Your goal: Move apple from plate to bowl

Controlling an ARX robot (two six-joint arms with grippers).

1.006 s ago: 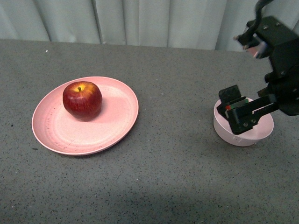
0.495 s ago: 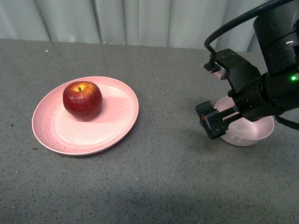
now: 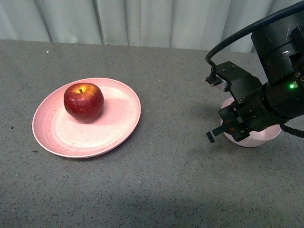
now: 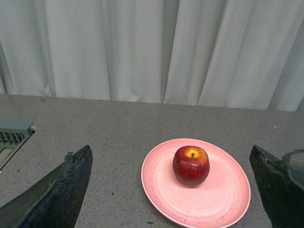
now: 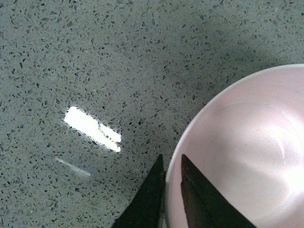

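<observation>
— Where's our apple point(image 3: 84, 102)?
— On the plate point(image 3: 57, 135), at the left. Our left gripper point(image 4: 169, 147) faces it, spread wide, holding nothing.
— And to the right?
— Our right gripper point(image 5: 171, 159) pinches the rim of the bowl point(image 5: 247, 142), well apart from the apple. We judge the left arm nearer.

The surface point(image 3: 156, 180) is grey, dark-flecked and stone-like, smooth enough to throw back a bright glare. The apple point(image 3: 84, 102) has a glossy, waxy skin. The plate point(image 3: 61, 137) looks like matt plastic with faint speckles. The bowl point(image 5: 247, 156) is smooth and shiny inside. The curtain point(image 3: 142, 21) is pale pleated cloth. The right hand point(image 5: 171, 161) looks like matt black plastic.
</observation>
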